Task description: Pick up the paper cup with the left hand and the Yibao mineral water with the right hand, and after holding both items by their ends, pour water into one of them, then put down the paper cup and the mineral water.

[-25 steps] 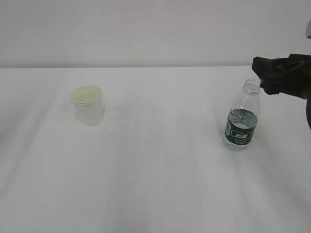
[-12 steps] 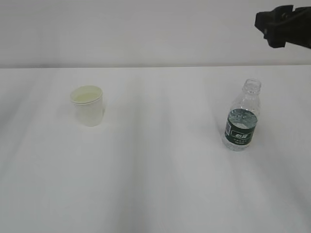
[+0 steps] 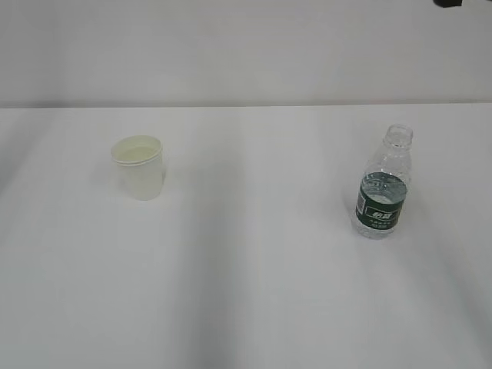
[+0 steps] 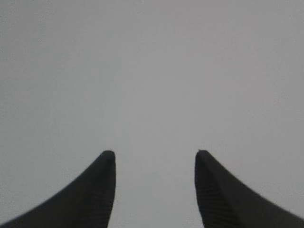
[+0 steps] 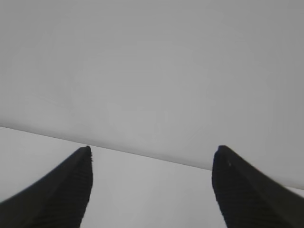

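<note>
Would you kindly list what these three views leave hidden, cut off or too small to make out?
- Right hand: exterior view, only a dark sliver; the top edge cuts off the rest.
- Left hand: absent from the exterior view; its wrist view shows only blank grey beyond the open fingertips.
- Yibao mineral water: exterior view, label print too small to read.
- Paper cup: exterior view, too blurred to tell whether it holds water.

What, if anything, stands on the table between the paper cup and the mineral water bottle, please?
Nothing visible: the paper cup stands at the left and the mineral water bottle at the right, with only bare white table between them.
</note>
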You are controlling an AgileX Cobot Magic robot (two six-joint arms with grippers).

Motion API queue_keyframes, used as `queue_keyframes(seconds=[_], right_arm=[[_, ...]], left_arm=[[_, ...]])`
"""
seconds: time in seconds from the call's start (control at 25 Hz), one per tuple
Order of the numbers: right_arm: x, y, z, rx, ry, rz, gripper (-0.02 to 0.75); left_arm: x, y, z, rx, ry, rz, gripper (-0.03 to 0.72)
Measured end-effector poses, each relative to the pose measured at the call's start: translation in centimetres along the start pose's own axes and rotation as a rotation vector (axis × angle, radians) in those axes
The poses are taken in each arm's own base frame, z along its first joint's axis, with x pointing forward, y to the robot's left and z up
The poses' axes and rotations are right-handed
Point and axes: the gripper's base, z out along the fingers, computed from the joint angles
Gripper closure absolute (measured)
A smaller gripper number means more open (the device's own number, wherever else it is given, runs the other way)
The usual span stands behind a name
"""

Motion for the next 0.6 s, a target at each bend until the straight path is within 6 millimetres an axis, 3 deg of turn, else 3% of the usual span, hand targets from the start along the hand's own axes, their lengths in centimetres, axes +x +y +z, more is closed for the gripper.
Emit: queue_keyframes(seconds=[0.32, 0.6], right_arm=[[-3.1, -0.2, -0.5, -0.003, -0.022, -0.018, 0.146], [-5.5, -0.3, -1.2, -0.004, -0.004, -0.052, 0.147]], left_arm=[[-2.6, -1.0, 0.7, 0.036, -0.097, -0.125, 0.298], [-5.1, -3.7, 2.1, 0.109, -0.089, -0.097, 0.328]])
